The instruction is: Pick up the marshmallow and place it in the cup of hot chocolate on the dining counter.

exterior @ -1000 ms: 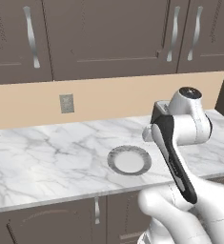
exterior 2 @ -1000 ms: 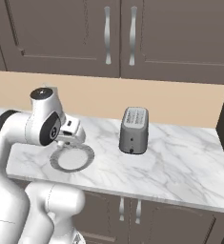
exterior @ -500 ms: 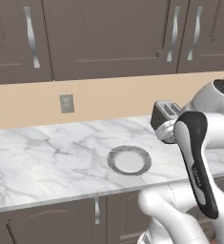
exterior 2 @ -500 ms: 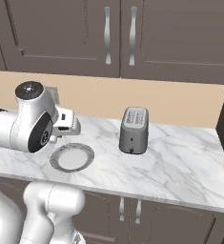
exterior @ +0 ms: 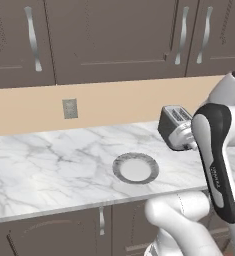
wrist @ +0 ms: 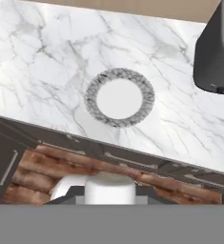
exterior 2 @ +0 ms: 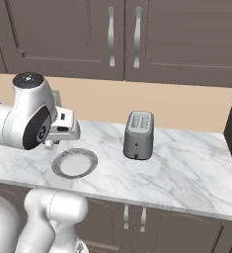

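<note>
Left base view: grey wall outlet plate point(exterior: 69, 108) on the tan backsplash. Below it is a white marble counter with grey veins point(exterior: 34, 170), set under dark brown wall cabinets with silver handles point(exterior: 109, 40). On the counter lies a round flat plate with a speckled grey rim and white centre point(exterior: 135, 167), near the front edge. To its right and further back stands a dark grey two-slot toaster point(exterior: 175, 127), well apart from the plate. The white robot arm with a dark joint cover point(exterior: 216, 170) rises at the right, partly in front of the toaster. Right base view: arm point(exterior 2: 26, 118) at the left above the plate point(exterior 2: 74, 163), toaster point(exterior 2: 138, 134) upright to the right of the plate, near the backsplash. Hand view, looking down from off the counter's front edge: plate point(wrist: 119, 97) in the middle of the marble, toaster point(wrist: 216, 52) at the upper right, dark lower cabinet fronts point(wrist: 8, 147) and brown wood plank floor point(wrist: 37, 174) below the edge. At the bottom, the two-finger gripper point(wrist: 109, 194) is pressed together on the small white squarish-cylindrical marshmallow point(wrist: 109, 186). The marshmallow sits pinched between the dark fingertips point(wrist: 74, 192), up off the counter and in front of its edge.
</note>
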